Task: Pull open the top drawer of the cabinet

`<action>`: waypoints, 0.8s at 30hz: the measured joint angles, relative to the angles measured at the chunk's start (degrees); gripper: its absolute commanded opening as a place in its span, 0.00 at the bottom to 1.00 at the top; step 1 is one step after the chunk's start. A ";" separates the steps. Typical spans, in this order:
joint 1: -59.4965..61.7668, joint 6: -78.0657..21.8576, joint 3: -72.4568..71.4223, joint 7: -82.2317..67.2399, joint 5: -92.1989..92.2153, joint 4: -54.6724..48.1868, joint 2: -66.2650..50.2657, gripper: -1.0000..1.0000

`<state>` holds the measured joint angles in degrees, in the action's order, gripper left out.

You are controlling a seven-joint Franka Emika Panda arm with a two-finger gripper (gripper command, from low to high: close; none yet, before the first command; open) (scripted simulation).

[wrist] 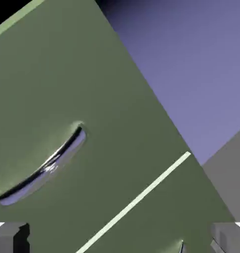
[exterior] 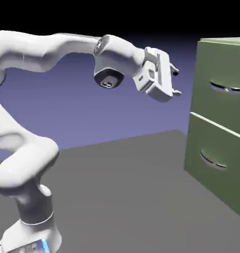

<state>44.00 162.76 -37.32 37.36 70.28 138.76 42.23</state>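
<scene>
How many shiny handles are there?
2: one handle on the upper drawer, one handle on the lower drawer. More could be hidden out of view.

Arm: bright white, with soft grey shade on its undersides (exterior: 30,163)
Base light: a small blue glow (exterior: 45,246)
Cabinet: dull green, evenly lit, with a pale shiny line between the drawers (wrist: 137,200)
Top handle: shiny, with white glare in its middle (wrist: 50,167)
Tabletop: flat dark grey (exterior: 122,197)
Backdrop: blue-violet, fading to black up high (exterior: 141,118)
Edges: a bit jagged
</scene>
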 measured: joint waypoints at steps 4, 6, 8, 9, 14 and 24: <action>6.34 -1.60 -5.29 -0.72 9.97 -3.15 1.36 0.50; 9.51 -2.39 -7.94 -1.08 14.95 -4.73 2.04 0.50; 12.68 -3.19 -10.59 -1.45 19.93 -6.31 2.72 0.50; 14.26 -3.59 -11.91 -1.63 22.43 -7.10 3.05 0.50; 22.18 -5.58 -18.53 -2.53 34.88 -11.04 4.75 0.50; 38.03 -9.57 -31.76 -4.34 59.80 -18.93 8.15 0.50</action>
<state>82.03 153.19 -69.08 33.03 130.08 119.83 50.38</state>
